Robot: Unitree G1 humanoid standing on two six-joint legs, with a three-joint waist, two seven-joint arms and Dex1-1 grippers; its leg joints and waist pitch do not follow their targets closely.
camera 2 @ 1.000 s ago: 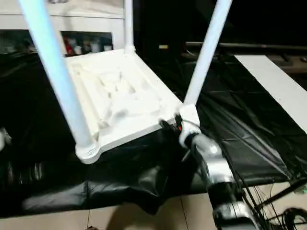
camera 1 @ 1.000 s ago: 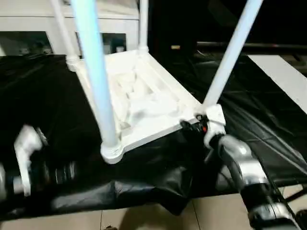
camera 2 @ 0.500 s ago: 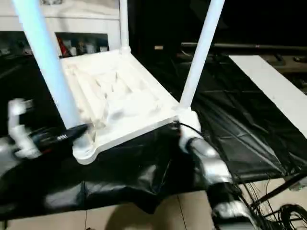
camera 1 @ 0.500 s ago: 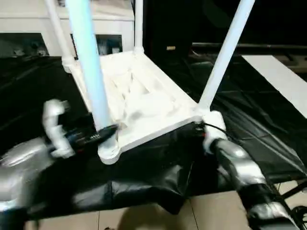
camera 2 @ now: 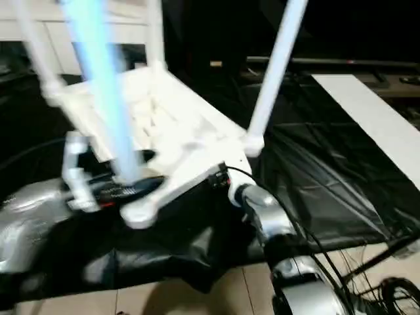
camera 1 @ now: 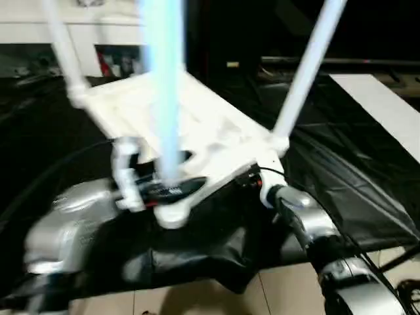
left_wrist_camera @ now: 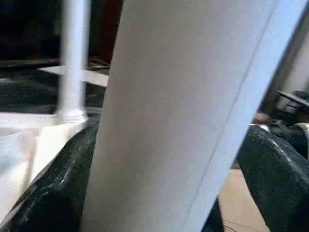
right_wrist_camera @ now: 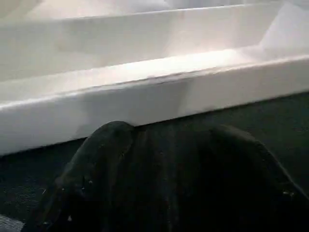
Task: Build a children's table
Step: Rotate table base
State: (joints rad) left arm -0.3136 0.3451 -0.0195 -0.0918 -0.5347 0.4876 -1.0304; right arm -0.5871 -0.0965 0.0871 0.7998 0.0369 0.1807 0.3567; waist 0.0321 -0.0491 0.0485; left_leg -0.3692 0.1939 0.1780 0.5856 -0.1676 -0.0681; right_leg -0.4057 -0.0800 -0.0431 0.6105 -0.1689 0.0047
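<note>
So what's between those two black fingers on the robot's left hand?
One of the little table's white legs. In the left wrist view it stands in the gap of the left gripper, with a black finger on either side, just above the upturned tabletop.

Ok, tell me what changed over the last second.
The left gripper swung in from the table's edge to straddle the near white tube leg just above its socket. The upside-down white plastic tabletop tilted and shifted. The right gripper stayed at the tabletop's near right corner.
</note>
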